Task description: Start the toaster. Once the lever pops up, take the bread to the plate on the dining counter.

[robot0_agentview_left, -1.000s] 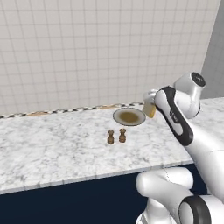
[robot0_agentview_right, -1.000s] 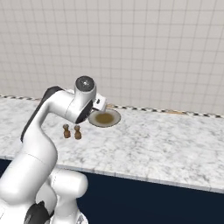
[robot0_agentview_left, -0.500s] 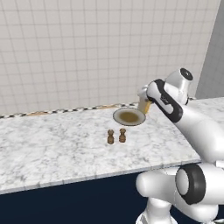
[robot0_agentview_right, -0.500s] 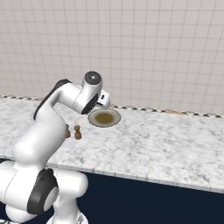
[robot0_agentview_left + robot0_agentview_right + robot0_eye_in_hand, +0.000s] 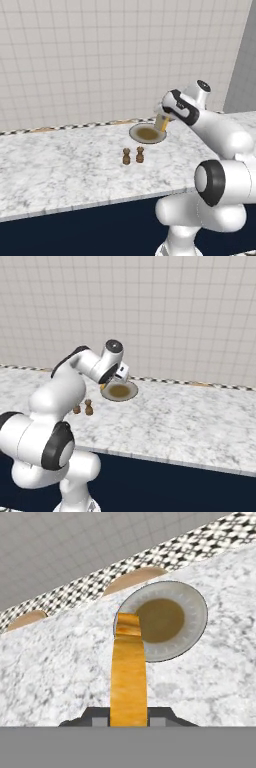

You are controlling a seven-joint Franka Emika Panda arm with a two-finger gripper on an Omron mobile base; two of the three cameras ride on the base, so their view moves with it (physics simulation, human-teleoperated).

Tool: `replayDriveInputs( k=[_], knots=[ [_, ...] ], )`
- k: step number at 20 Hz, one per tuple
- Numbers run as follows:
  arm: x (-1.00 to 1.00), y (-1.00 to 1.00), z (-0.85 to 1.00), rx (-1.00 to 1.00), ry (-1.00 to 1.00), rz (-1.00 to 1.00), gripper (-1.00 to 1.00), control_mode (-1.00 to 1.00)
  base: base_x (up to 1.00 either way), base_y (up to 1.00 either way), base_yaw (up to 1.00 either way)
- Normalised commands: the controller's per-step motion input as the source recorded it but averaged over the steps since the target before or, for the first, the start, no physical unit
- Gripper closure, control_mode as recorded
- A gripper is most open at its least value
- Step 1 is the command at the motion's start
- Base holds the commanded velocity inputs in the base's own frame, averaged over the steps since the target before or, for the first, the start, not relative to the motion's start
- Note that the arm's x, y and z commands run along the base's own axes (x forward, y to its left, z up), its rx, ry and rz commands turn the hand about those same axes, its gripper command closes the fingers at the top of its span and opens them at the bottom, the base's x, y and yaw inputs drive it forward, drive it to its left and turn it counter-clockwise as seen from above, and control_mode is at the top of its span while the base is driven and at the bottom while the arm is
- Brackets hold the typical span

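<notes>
My gripper [image 5: 163, 119] is shut on the bread [image 5: 161, 123], a golden-brown slice hanging edge-down. It hovers just above the near right rim of the plate [image 5: 134, 133], a round grey-beige dish with a brown centre on the dining counter [image 5: 60, 170]. In the hand view the bread [image 5: 128, 672] rises from between my fingertips [image 5: 129, 716], and its far end overlaps the left edge of the plate [image 5: 197, 612]. From the right base view my hand [image 5: 112, 381] covers the plate's left rim [image 5: 131, 392]. The toaster and its lever are out of view.
Two small brown shakers [image 5: 126, 156] [image 5: 140, 154] stand side by side in front of the plate, nearer the counter's front edge. A tiled wall with a checkered strip [image 5: 75, 592] runs close behind the plate. Open marble lies to the left.
The arm has stretched further forward over the counter. It carried the bread a little left and up, to the plate's right rim. The gripper stayed shut.
</notes>
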Motion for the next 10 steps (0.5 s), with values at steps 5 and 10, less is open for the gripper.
replayDriveInputs(
  k=[5, 10],
  knots=[
    [0.2, 0.02, -0.51, 0.0, 0.06, 0.0, 1.0, -1.0, 0.0, 0.0, 0.0],
    [0.41, 0.12, -0.04, 0.0, 0.05, 0.0, 1.0, -1.0, 0.0, 0.0, 0.0]
  ],
)
